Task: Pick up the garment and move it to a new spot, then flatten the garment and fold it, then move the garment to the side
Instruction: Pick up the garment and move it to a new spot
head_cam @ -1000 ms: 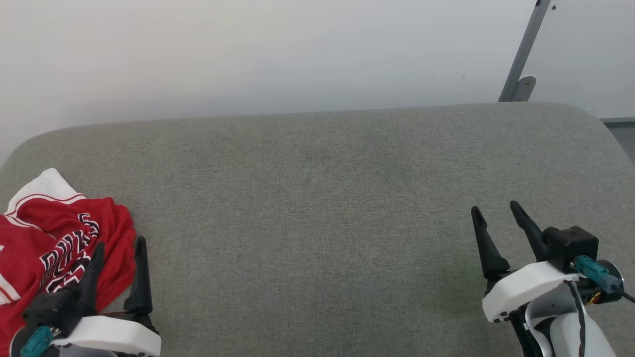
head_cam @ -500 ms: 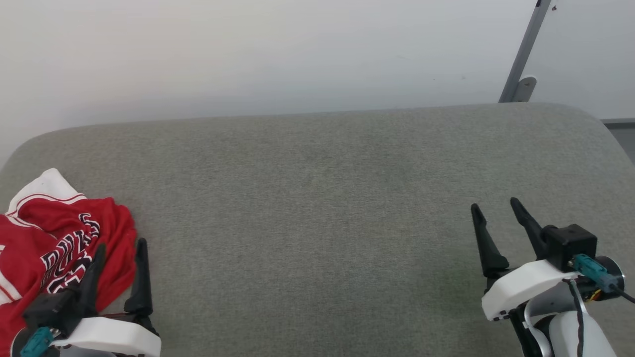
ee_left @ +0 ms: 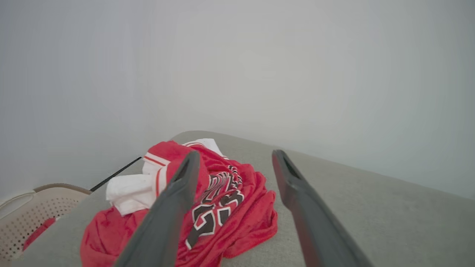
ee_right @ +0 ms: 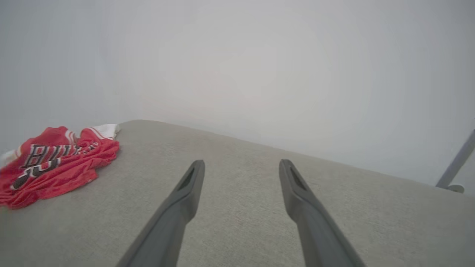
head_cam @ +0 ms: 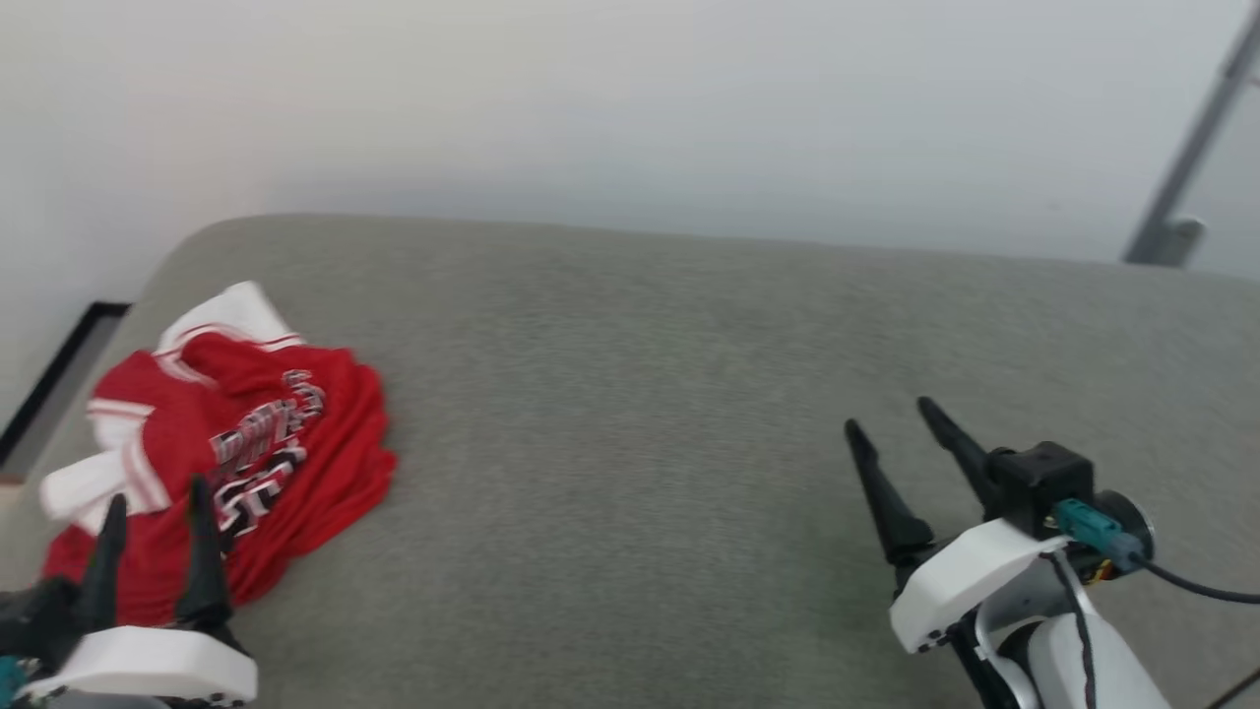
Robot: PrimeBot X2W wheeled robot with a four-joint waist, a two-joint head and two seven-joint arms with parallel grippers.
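Left hand [head_cam: 156, 495], lower left of the head view: fingers spread as wide as they go, nothing held. The tips point up-frame over the near edge of the garment [head_cam: 266, 443]. Cannot tell whether they touch the cloth. My reading is that it is lined up for the first pickup, since the shirt lies on its side of the counter [head_cam: 640, 394].

Right hand [head_cam: 888, 414], lower right: equally wide, empty, above bare grey fabric and well apart from the shirt. It is probably waiting its turn. The open middle stretch looks like the likely new spot.

Garment: a crumpled red heap at the left end of the counter. The black print faces up but is creased, and white sleeve trim sticks out toward the upper left. It is not yet moved, flattened or folded.

Views compared:
- The left wrist view frames the shirt between its own fingers. It adds a pale perforated basket [ee_left: 37, 211] at lower left, just off the counter's end, with a scrap of red in it that I can't identify.
- The right wrist view puts the shirt at far left and a grey metal post [ee_right: 456, 163] at the right edge.
- The head view gives the spacing of both hands together.
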